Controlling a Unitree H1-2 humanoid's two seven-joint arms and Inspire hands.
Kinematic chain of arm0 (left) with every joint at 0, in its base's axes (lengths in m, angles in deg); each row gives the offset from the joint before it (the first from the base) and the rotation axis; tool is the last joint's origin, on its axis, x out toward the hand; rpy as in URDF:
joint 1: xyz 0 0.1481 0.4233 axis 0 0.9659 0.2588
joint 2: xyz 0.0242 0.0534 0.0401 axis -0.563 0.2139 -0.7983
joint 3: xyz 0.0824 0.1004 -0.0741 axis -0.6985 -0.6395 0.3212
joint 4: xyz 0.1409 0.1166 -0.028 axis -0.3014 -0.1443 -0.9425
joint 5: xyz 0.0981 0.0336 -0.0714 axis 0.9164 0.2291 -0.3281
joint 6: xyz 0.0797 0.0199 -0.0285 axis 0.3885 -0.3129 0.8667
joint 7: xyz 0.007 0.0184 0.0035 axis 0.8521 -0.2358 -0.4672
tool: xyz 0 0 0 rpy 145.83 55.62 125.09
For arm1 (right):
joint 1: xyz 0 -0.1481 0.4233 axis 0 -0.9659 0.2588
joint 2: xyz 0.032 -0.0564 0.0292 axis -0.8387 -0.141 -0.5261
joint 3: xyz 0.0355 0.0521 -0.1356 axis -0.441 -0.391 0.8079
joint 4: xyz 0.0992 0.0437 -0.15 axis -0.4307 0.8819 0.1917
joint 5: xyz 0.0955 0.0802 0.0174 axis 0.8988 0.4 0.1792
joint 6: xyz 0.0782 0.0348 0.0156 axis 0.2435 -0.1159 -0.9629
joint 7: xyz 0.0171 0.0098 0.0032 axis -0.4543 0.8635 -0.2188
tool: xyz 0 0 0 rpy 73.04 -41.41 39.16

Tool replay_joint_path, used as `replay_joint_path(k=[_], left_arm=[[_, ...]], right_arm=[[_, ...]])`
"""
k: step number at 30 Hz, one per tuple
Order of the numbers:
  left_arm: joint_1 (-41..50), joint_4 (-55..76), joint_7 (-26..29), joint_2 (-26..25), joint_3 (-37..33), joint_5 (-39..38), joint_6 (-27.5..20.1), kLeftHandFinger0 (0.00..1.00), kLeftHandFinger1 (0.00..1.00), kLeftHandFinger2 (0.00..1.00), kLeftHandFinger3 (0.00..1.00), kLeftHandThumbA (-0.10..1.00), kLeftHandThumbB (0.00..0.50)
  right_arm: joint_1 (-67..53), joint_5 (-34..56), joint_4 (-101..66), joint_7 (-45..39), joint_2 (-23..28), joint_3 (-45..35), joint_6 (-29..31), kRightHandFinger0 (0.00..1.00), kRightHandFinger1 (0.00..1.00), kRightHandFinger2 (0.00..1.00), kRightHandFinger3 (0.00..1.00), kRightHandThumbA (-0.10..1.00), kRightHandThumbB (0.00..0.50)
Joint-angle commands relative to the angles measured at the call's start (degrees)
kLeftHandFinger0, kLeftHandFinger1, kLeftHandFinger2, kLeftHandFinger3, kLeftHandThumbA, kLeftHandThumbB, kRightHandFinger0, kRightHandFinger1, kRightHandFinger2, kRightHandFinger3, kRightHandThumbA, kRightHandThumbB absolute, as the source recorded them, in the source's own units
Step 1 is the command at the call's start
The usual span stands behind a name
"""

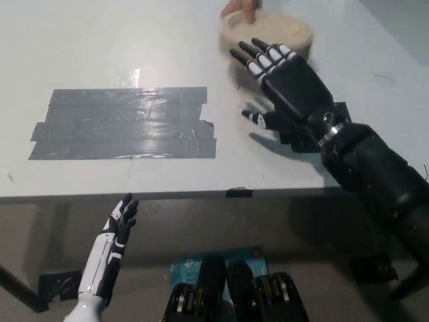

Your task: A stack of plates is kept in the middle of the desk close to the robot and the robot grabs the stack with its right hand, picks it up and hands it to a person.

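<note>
Reaching out over the white desk (100,40): the black right hand (285,84), fingers spread apart and gripping nothing, palm turned down, black forearm running back to the lower right corner. Sitting just beyond those fingertips, near the top edge of the view: the round tan wooden stack of plates (268,33), blurred, not touching the black hand. Holding the stack at its far left rim: a person's hand (240,9), mostly cut off by the top of the frame. Lying flat on the desk, left of the black hand and well apart from the stack: a wide patch of dark grey tape strips (124,123). Hanging below the desk's near edge at the lower left: the white left hand (120,221), fingers loosely apart, holding nothing.
</note>
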Motion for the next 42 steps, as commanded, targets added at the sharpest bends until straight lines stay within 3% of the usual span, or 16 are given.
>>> replay_joint_path(k=[1,12,14,16,20,26,28,30,32,35,37,40,42], left_arm=[[-0.94,1.79,-0.45,-0.3,-0.03,-0.38,0.42,1.0,1.0,1.0,1.0,1.0,0.0],[-0.45,1.54,-0.47,-0.42,-0.23,-0.28,-0.22,1.0,1.0,1.0,1.0,1.0,0.0],[-0.7,1.36,-0.24,-0.4,-0.16,-0.04,-0.47,1.0,1.0,1.0,1.0,1.0,0.0],[-0.69,1.4,-0.05,-0.51,0.01,0.18,-0.46,1.0,1.0,1.0,1.0,1.0,0.0],[-0.61,1.4,-0.02,-0.29,-0.17,0.25,-0.45,1.0,1.0,1.0,1.0,1.0,0.0],[0.72,1.38,0.3,0.16,-0.18,0.2,-0.57,1.0,1.0,1.0,1.0,1.0,0.0],[1.17,1.56,0.43,0.25,-0.3,0.56,-0.63,1.0,1.0,1.0,1.0,1.0,0.0],[1.77,1.52,0.72,0.45,-0.14,0.44,-1.03,1.0,1.0,1.0,1.0,1.0,0.001],[2.72,1.49,0.97,0.73,-0.15,0.46,-1.56,1.0,1.0,1.0,1.0,1.0,0.0],[3.54,1.58,0.97,0.76,-0.02,0.17,-2.03,1.0,1.0,1.0,1.0,1.0,0.0],[4.38,1.78,1.02,0.77,-0.13,0.54,-2.31,1.0,1.0,1.0,1.0,1.0,0.0],[5.07,1.65,1.16,1.18,-0.35,0.79,-2.62,1.0,1.0,1.0,1.0,1.0,0.0],[5.12,0.86,1.3,1.23,-0.27,0.71,-3.52,1.0,1.0,1.0,1.0,1.0,0.001]], right_arm=[[-2.9,11.49,-22.88,-19.86,5.28,-5.94,-5.09,1.0,1.0,1.0,1.0,0.83,0.5],[-17.03,21.85,-60.16,-27.07,11.27,-15.69,-11.25,1.0,1.0,1.0,1.0,0.95,0.5],[-19.62,25.13,-66.07,-26.97,11.77,-17.28,-12.33,1.0,1.0,1.0,1.0,0.91,0.5],[-24.44,27.25,-74.32,-25.52,11.76,-19.02,-13.72,1.0,1.0,1.0,1.0,1.0,0.5],[-37.59,25.36,-82.1,-19.32,8.93,-19.41,-11.56,1.0,1.0,1.0,1.0,0.9,0.453],[-49.13,26.33,-76.39,-12.97,3.11,-16.98,-6.7,1.0,1.0,1.0,1.0,0.95,0.435],[-51.95,26.55,-73.14,-10.43,0.9,-17.13,-5.09,1.0,1.0,1.0,1.0,1.0,0.384],[-56.55,34.52,-64.79,-8.52,-3.61,-16.96,-1.83,1.0,1.0,1.0,1.0,1.0,0.358],[-58.59,39.21,-60.06,-10.06,-5.32,-17.06,-0.33,1.0,1.0,1.0,1.0,1.0,0.328],[-59.2,43.19,-52.46,-11.86,-7.42,-17.44,1.96,1.0,1.0,1.0,1.0,1.0,0.324],[-59.55,43.47,-51.14,-13.37,-7.85,-17.38,1.55,1.0,1.0,1.0,1.0,1.0,0.301],[-60.01,41.73,-50.36,-14.7,-8.29,-16.97,0.65,1.0,1.0,1.0,1.0,1.0,0.327],[-60.1,41.02,-49.54,-15.55,-8.27,-16.34,1.02,1.0,1.0,1.0,1.0,1.0,0.314]])
